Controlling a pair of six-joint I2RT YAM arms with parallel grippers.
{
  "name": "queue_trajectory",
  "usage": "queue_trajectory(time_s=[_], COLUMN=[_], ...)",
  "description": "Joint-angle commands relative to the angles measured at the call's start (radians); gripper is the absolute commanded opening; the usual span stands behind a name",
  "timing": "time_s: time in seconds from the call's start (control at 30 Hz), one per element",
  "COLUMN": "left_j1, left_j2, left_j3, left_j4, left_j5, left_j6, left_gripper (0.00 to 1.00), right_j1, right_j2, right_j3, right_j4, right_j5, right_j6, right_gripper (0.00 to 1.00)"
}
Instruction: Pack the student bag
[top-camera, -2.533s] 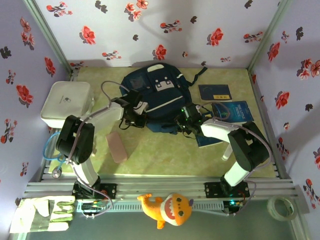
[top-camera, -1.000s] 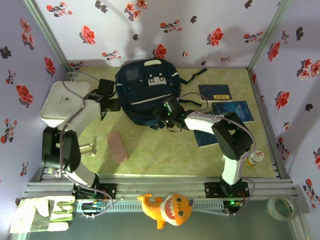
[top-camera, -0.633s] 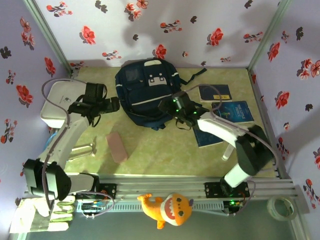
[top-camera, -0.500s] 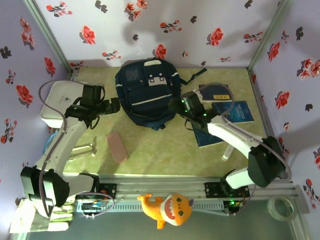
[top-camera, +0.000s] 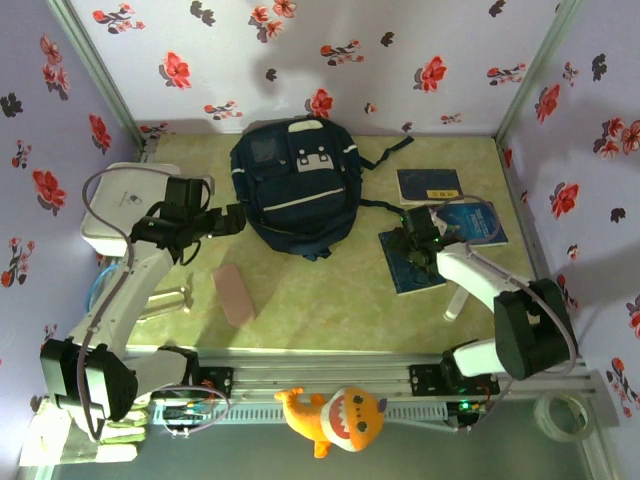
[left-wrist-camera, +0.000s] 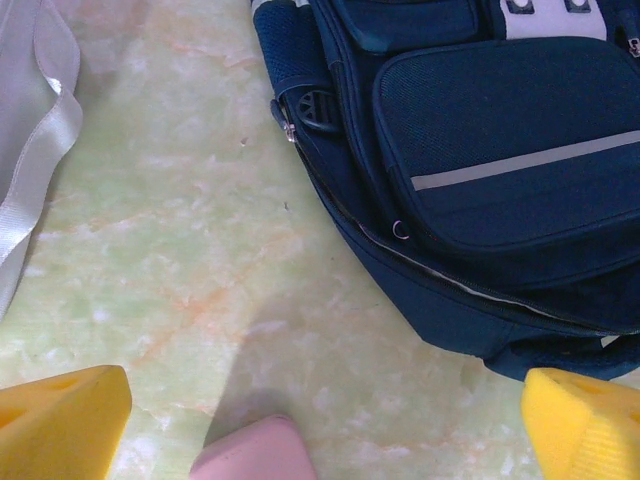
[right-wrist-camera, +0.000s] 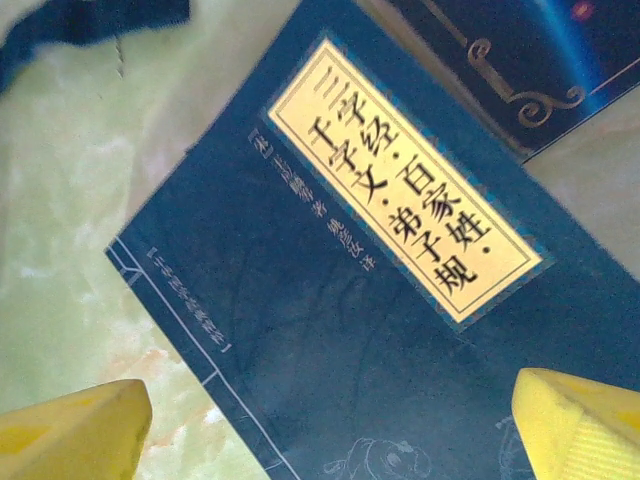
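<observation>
The student bag (top-camera: 295, 185), navy blue with white stripe trim, lies flat at the back middle of the table. My left gripper (top-camera: 232, 220) hovers just left of it, open and holding nothing. In the left wrist view the bag (left-wrist-camera: 500, 150) lies at the upper right, and a pink case (left-wrist-camera: 255, 460) sits below the open left gripper (left-wrist-camera: 322, 425). My right gripper (top-camera: 412, 245) is open over a dark blue book (top-camera: 412, 265). The right wrist view has that book (right-wrist-camera: 330, 300), with its yellow title label, under the open right gripper (right-wrist-camera: 328, 425).
Two more blue books (top-camera: 430, 185) (top-camera: 475, 222) lie at the right. A white rounded box (top-camera: 125, 205) stands at the left and the pink case (top-camera: 234, 293) lies in front of the bag. A white tube (top-camera: 452, 305) lies near the right arm. A plush shark (top-camera: 335, 418) rests on the front rail.
Both grippers have opened and drawn away from the bag. The left one has moved slightly left, the right one to the right over the book. The bag has shifted a little to the left and turned slightly.
</observation>
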Motion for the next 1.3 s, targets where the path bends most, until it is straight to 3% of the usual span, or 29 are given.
queue_trajectory(time_s=[0.0, 0.23, 0.4, 0.53, 0.67, 0.87, 1.07, 1.27], left_j1=[0.000, -0.034, -0.068, -0.135, -0.226, -0.384, -0.525, -0.616], left_j2=[-0.023, 0.004, 0.045, 0.096, 0.172, 0.316, 0.478, 0.585], left_j3=[-0.010, -0.010, 0.013, 0.029, 0.059, 0.145, 0.252, 0.261], left_j4=[0.021, 0.040, 0.024, 0.045, 0.077, 0.132, 0.176, 0.293], left_j5=[0.038, 0.092, 0.092, 0.096, 0.097, 0.121, 0.132, 0.130], left_j6=[0.036, 0.054, 0.024, -0.019, -0.075, -0.152, -0.208, -0.291], left_gripper=[1.00, 1.00, 1.00, 1.00, 1.00, 1.00, 0.99, 0.94], right_j1=[-0.007, 0.014, 0.124, 0.238, 0.253, 0.187, -0.011, -0.103], right_j2=[0.061, 0.138, 0.168, 0.170, 0.094, -0.063, -0.165, -0.139], right_j3=[0.034, 0.039, 0.017, 0.006, -0.002, 0.051, -0.055, -0.092], right_j4=[0.020, 0.047, 0.073, 0.104, 0.141, 0.022, 0.041, 0.031], right_j5=[-0.060, -0.105, -0.110, -0.096, -0.092, -0.020, -0.149, -0.256], right_j6=[-0.030, 0.010, 0.144, 0.273, 0.280, 0.101, 0.001, -0.094], right_gripper=[0.93, 0.92, 0.90, 0.88, 0.87, 0.86, 0.78, 0.72])
